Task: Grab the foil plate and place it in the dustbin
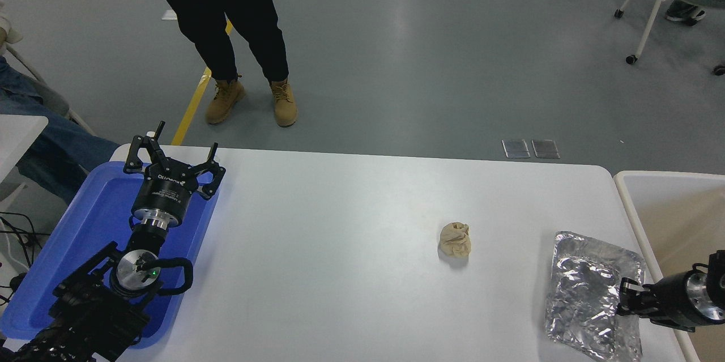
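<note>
The foil plate (589, 294), crinkled silver, lies nearly flat on the white table (340, 237) near its right front corner. My right gripper (627, 298) comes in from the right edge and sits at the plate's right rim, touching or just over it; I cannot see whether it grips the foil. Just to the right of the table stands the dustbin (668, 175), white-rimmed with a beige inside, partly cut off by the picture's edge. My left gripper (171, 153) is parked open over the blue tray at the lower left.
A crumpled tan paper ball (455, 239) lies on the table left of the foil plate. The blue tray (85, 226) sits at the table's left end. A person in black trousers and tan boots (249, 101) stands beyond the far edge.
</note>
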`<move>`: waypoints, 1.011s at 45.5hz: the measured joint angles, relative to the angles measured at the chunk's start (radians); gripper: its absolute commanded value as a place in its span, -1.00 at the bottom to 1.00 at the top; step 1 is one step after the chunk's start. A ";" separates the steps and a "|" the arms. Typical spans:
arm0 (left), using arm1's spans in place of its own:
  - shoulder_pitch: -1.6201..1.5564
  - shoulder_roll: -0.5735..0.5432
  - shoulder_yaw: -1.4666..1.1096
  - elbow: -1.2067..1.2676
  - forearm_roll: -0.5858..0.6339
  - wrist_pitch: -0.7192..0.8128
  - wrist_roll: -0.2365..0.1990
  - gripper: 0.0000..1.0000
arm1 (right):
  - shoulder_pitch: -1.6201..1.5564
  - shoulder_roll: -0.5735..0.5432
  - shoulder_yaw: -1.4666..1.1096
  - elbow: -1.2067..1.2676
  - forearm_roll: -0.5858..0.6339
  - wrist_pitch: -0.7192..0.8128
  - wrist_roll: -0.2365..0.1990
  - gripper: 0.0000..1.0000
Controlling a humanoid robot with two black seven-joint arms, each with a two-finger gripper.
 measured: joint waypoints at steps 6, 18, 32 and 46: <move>0.000 0.000 0.000 0.000 0.000 0.000 0.000 1.00 | 0.006 0.000 0.002 0.006 0.007 0.000 0.000 -1.00; 0.000 0.000 0.000 0.000 0.000 0.000 0.000 1.00 | 0.066 -0.045 -0.005 0.064 0.014 0.012 0.000 -1.00; -0.001 0.000 0.000 0.000 0.001 0.000 0.002 1.00 | 0.216 -0.129 -0.081 0.194 0.014 0.029 -0.007 -1.00; -0.002 0.000 0.000 0.000 0.001 -0.001 0.003 1.00 | 0.465 -0.210 -0.265 0.336 0.014 0.060 -0.011 -1.00</move>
